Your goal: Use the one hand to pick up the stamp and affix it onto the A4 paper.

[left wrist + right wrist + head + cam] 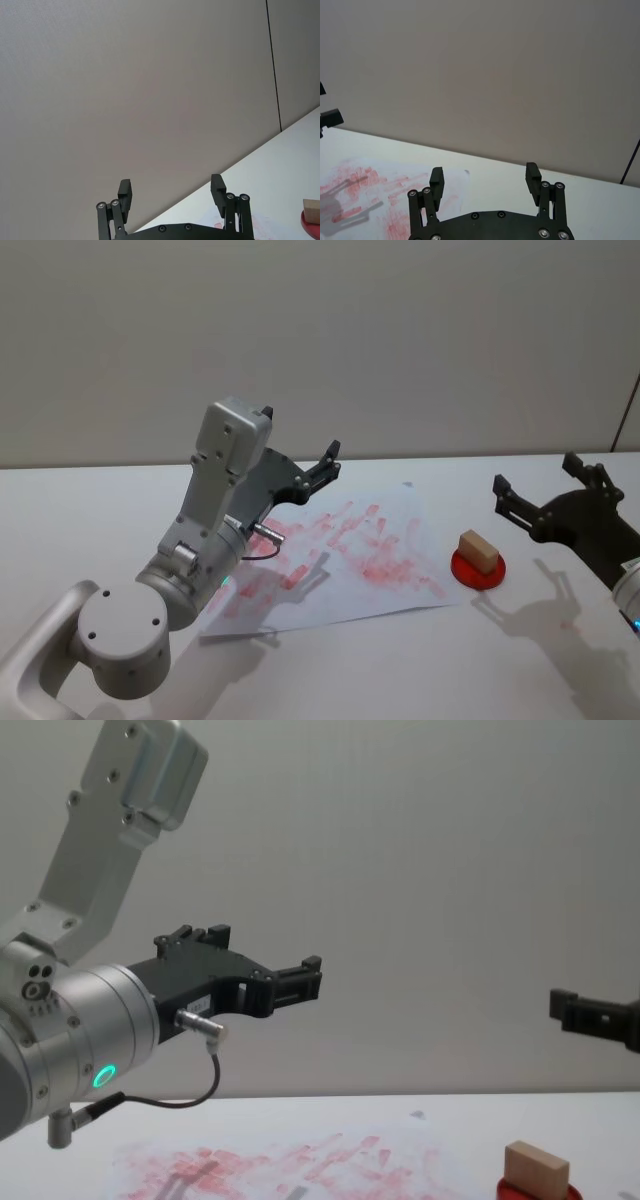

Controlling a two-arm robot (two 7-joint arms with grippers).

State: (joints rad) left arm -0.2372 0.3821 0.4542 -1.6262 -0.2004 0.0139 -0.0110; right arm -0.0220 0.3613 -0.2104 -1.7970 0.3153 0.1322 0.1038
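Though not yet touching anything, holds the right gripper [535, 474] up in the air, well to the right of the stamp [478, 550], with its claw spread wide and nothing inside. Parks the left gripper [328, 462] high on the left, near the far edge of the A4 paper [395, 540], claw spread too, and empty.

Finds the stamp lying on top of the round red ink pad [495, 575], just beside the right edge of the paper, on the white table [560, 660]. Rests on its narrow side, long side level. Runs, in the head view, from far-left to near-right, so slanted and not straight across. Looks like a plain tan block low down in the chest view.

Could go wrong in a few ways from here. Could bump the block and shove it off the pad by coming down with the claw not turned to match that slant. Could pinch only a corner and let it twist or drop. Could lift the pad along with it, if stuck by wet ink. Could press on the bare table by not going far enough left. Could smear the mark by sliding after pressing down. Could also brush the left gripper, hanging high above the paper.
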